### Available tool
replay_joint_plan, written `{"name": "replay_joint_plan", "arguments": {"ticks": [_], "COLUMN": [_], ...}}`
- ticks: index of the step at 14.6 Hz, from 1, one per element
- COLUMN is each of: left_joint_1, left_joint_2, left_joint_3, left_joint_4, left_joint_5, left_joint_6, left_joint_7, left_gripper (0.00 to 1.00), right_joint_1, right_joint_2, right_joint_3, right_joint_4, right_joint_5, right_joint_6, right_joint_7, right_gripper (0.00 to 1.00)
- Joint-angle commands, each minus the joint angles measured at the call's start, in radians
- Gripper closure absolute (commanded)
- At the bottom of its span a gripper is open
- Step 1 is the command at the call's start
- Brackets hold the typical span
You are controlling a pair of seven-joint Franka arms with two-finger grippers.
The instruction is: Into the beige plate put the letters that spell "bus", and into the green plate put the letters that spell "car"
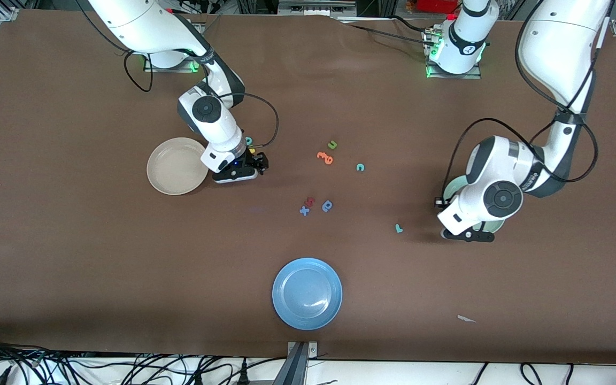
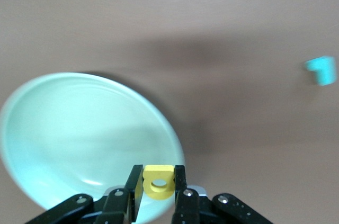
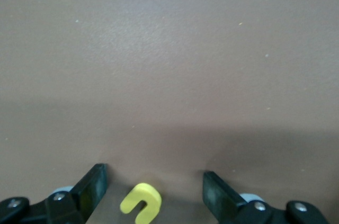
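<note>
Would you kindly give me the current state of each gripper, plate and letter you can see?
left gripper: shut on yellow a, over green plate
right gripper: open, astride yellow u on the table
beige plate: empty
blue plate: empty
teal c: loose on the table
teal r: loose on the table

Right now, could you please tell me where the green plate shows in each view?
Front view: the green plate lies mostly hidden under the left arm.
Left wrist view: large, under the left gripper holding the yellow a.
Right wrist view: not in it.
Shared landmark: the teal r beside the plate.
</note>
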Motion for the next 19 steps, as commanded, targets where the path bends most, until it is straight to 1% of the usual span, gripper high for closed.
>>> {"name": "replay_joint_plan", "arguments": {"ticks": [1,2,3,4,5,7,8,9,10,11,12,13,14,15,16,17,19], "left_joint_1": [0.042,0.057,0.065,0.065,0.063,0.048,0.043,0.025,0.008,-0.019,-0.044,-0.061,-0.081,-0.099,-0.105,-0.109,-0.135], "left_joint_2": [-0.008,-0.006,-0.006,-0.008,-0.008,-0.010,-0.006,0.000,0.003,0.015,0.033,0.047,0.059,0.075,0.096,0.118,0.147], "left_joint_3": [-0.008,-0.008,-0.008,-0.009,-0.012,-0.018,-0.024,-0.029,-0.031,-0.031,-0.031,-0.031,-0.031,-0.029,-0.031,-0.031,-0.029], "left_joint_4": [-0.015,-0.015,-0.015,-0.015,-0.012,-0.010,0.002,0.010,0.010,0.008,0.010,0.010,0.010,0.013,0.032,0.060,0.080], "left_joint_5": [0.055,0.055,0.056,0.053,0.038,-0.002,-0.032,-0.099,-0.134,-0.145,-0.146,-0.146,-0.146,-0.146,-0.145,-0.143,-0.143], "left_joint_6": [-0.008,-0.006,-0.006,-0.008,-0.008,-0.005,0.001,0.011,0.061,0.113,0.139,0.178,0.223,0.247,0.256,0.256,0.259], "left_joint_7": [0.175,0.227,0.256,0.254,0.231,0.133,0.085,-0.012,-0.094,-0.151,-0.209,-0.279,-0.356,-0.419,-0.471,-0.516,-0.581], "left_gripper": [0.80,0.72,0.23,0.00,0.00,0.00,0.00,0.00,0.00,0.00,0.00,0.00,0.00,0.00,0.00,0.00,0.02], "right_joint_1": [0.018,0.019,0.019,0.019,0.019,0.019,0.019,0.019,0.019,0.019,0.019,0.019,0.018,0.018,0.018,0.016,0.010], "right_joint_2": [0.017,0.017,0.016,0.013,0.004,-0.006,-0.006,-0.007,-0.013,-0.016,-0.021,-0.027,-0.045,-0.076,-0.119,-0.154,-0.199], "right_joint_3": [-0.010,-0.010,-0.010,-0.010,-0.010,-0.010,-0.009,-0.009,-0.009,-0.007,-0.007,-0.007,-0.007,-0.007,-0.006,-0.005,-0.005], "right_joint_4": [-0.001,-0.005,-0.014,-0.028,-0.042,-0.059,-0.064,-0.068,-0.073,-0.076,-0.077,-0.077,-0.077,-0.076,-0.070,-0.070,-0.070], "right_joint_5": [-0.023,-0.023,-0.023,-0.025,-0.023,-0.025,-0.025,-0.025,-0.025,-0.025,-0.025,-0.025,-0.025,-0.025,-0.025,-0.023,-0.018], "right_joint_6": [0.006,0.006,0.007,0.009,0.009,0.010,0.010,0.012,0.012,0.010,0.009,0.006,-0.005,-0.049,-0.136,-0.195,-0.246], "right_joint_7": [0.039,0.041,0.042,0.044,0.045,0.051,0.051,0.051,0.051,0.051,0.051,0.050,0.041,0.033,0.031,0.030,0.021], "right_gripper": [0.15,0.15,0.16,0.23,0.29,0.49,0.58,0.65,0.67,0.75,0.84,0.97,1.00,1.00,1.00,1.00,1.00]}}
